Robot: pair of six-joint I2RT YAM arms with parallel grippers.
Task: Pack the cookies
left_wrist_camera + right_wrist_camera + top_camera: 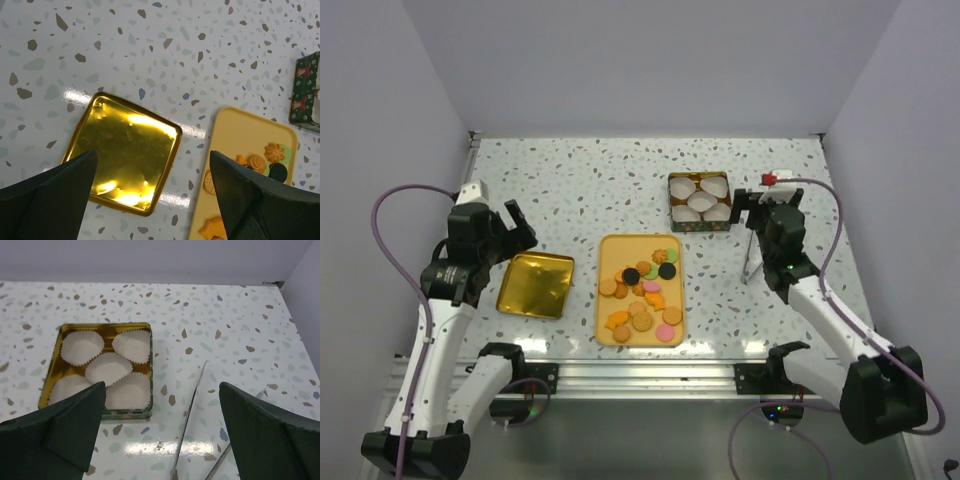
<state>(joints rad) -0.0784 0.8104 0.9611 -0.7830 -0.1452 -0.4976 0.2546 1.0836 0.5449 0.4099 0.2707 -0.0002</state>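
Note:
The cookies [642,290], several small round and flower-shaped biscuits in orange, tan, pink, green and black, lie on a yellow tray [608,248] at the front middle. A few show in the left wrist view [265,160]. A green tin [672,205] holding white paper cups [700,200] stands behind the tray, and shows in the right wrist view [50,387]. My left gripper [515,228] is open and empty above the far edge of a gold lid [535,285]. My right gripper [767,200] is open and empty, just right of the tin.
Metal tongs [752,250] lie on the table under my right gripper, also in the right wrist view [192,405]. The gold lid [125,155] lies left of the yellow tray [240,145]. White walls close in the table on three sides.

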